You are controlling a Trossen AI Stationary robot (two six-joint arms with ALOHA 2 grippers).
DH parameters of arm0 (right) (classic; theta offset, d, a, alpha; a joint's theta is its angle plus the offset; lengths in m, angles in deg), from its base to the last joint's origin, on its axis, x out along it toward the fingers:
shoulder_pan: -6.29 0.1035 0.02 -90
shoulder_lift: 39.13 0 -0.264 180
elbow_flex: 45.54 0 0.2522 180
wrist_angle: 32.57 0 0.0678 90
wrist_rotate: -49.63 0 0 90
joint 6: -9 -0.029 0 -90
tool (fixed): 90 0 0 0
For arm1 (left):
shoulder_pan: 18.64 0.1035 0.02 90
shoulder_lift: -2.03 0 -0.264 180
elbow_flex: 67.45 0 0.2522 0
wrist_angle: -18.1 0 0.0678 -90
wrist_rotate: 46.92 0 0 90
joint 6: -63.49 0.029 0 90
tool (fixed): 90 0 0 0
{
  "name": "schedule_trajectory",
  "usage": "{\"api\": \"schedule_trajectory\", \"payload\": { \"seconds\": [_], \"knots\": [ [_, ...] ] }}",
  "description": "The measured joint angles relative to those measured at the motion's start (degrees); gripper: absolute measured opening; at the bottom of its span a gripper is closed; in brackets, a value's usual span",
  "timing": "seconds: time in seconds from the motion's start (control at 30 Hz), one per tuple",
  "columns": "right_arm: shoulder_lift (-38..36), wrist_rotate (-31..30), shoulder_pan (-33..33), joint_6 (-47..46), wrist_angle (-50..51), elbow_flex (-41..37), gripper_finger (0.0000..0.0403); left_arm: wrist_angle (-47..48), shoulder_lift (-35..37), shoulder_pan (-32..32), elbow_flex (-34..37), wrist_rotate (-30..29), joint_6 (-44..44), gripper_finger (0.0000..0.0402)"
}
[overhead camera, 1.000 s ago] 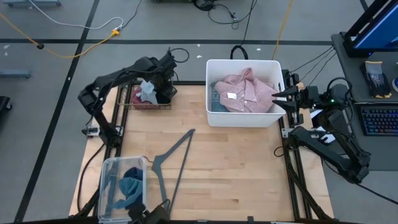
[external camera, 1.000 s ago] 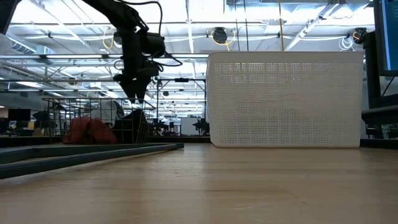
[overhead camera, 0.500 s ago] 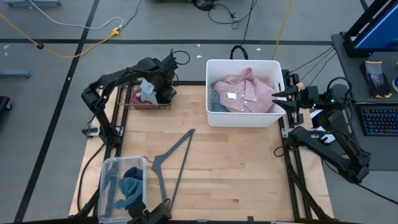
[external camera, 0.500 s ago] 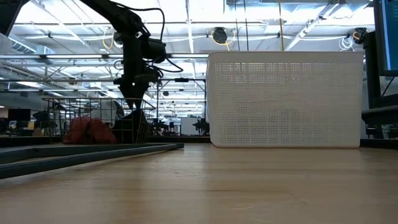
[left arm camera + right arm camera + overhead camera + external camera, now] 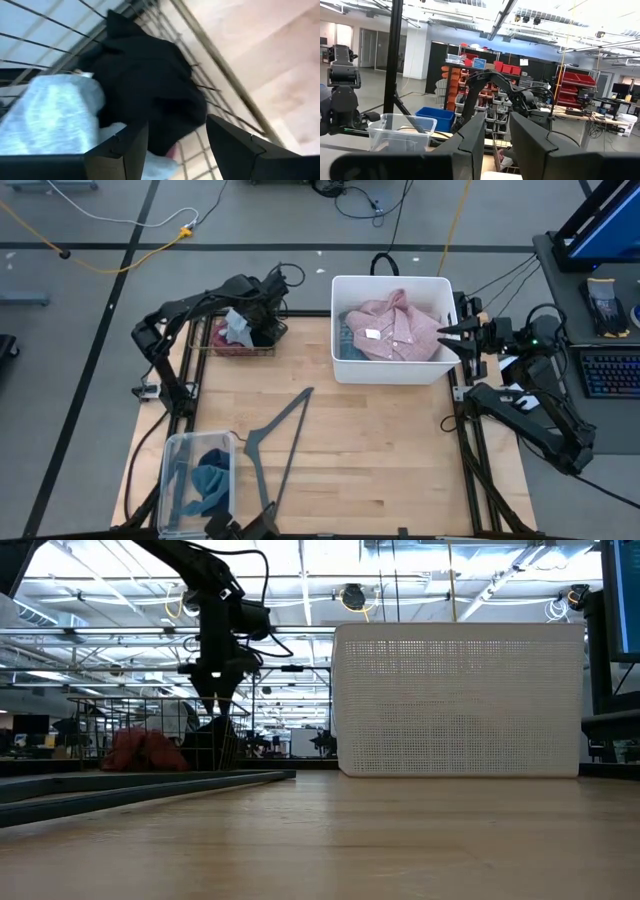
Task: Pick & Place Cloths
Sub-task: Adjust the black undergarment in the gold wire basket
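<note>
A wire basket (image 5: 243, 352) at the table's far left holds a pale grey-blue cloth (image 5: 238, 326), a black cloth (image 5: 150, 80) and a maroon one (image 5: 221, 335). My left gripper (image 5: 177, 127) points down over the basket, open. The black cloth lies below the gap between its fingers, and I cannot tell whether they touch it. A pink checked shirt (image 5: 395, 330) lies in the white bin (image 5: 390, 279). My right gripper (image 5: 443, 338) waits by the bin's right wall, its fingers a narrow gap apart with nothing between them.
A clear plastic box (image 5: 175, 450) at the near left corner holds teal and navy cloths (image 5: 210, 480). A grey clothes hanger (image 5: 275, 440) lies on the wooden table between the box and the bin. The bin's perforated wall (image 5: 460, 700) stands tall at the far right.
My left gripper has rolled a little about its own pointing line while staying over the wire basket. The cloths and my right arm have kept still.
</note>
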Motion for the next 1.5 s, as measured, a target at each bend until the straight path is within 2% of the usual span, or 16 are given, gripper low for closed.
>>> {"api": "schedule_trajectory", "payload": {
  "seconds": [0.1, 0.3, 0.5, 0.7, 0.87, 1.17, 1.33, 1.5],
  "knots": [
    [0.0, 0.2, 0.0, 0.0, 0.0, 0.0, 0.0084, -0.8, 0.0, 0.0, 0.0, -1.6, 0.1, 0.0204],
    [0.0, 0.2, 0.0, 0.0, 0.0, 0.0, 0.0084, -5.1, -0.7, 0.0, 0.0, -0.8, -0.7, 0.0205],
    [0.0, 0.4, 0.0, -1.3, 0.0, 0.0, 0.0084, -1.7, -4.7, 0.0, 0.0, -1.7, -3.6, 0.0205],
    [0.0, 0.4, 0.0, -1.5, -0.1, 0.0, 0.0084, -1.3, -4.8, -0.4, -0.3, -2.5, -3.5, 0.0200],
    [0.0, 0.4, 0.0, -1.5, -0.3, 0.0, 0.0084, -1.2, -4.9, -0.3, -0.3, -2.4, -3.5, 0.0154],
    [0.0, 0.4, 0.0, -1.6, -0.4, 0.0, 0.0084, -1.3, -4.9, -0.3, -0.3, -3.5, -6.4, 0.0010],
    [0.0, 0.4, 0.0, -1.6, -0.4, 0.0, 0.0084, -1.1, -4.0, -0.3, -0.3, -3.5, -6.4, 0.0003],
    [0.0, 0.4, 0.0, -1.6, -0.5, 0.0, 0.0084, -0.7, 0.0, -0.4, -0.7, -3.5, -6.2, 0.0002]
  ]
}}
